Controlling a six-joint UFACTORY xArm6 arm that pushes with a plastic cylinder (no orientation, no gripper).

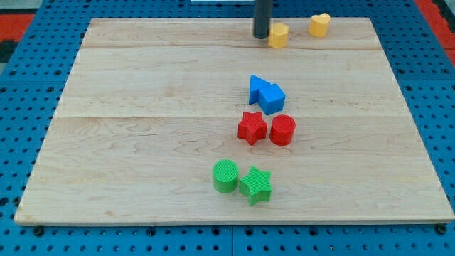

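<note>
My tip (261, 35) stands near the view's top, just left of a yellow block (278, 35), touching or almost touching its left side. A yellow heart-shaped block (320, 25) lies further right, apart from it. Below, toward the board's middle, a blue triangle block (257, 87) presses against a blue cube (271, 98). Under those sit a red star (252, 128) and a red cylinder (283, 130), side by side. Nearer the view's bottom a green cylinder (226, 176) touches a green star (256, 185).
The blocks rest on a pale wooden board (128, 128). Around it runs a blue perforated surface (21, 114), with a red strip at the view's top corners.
</note>
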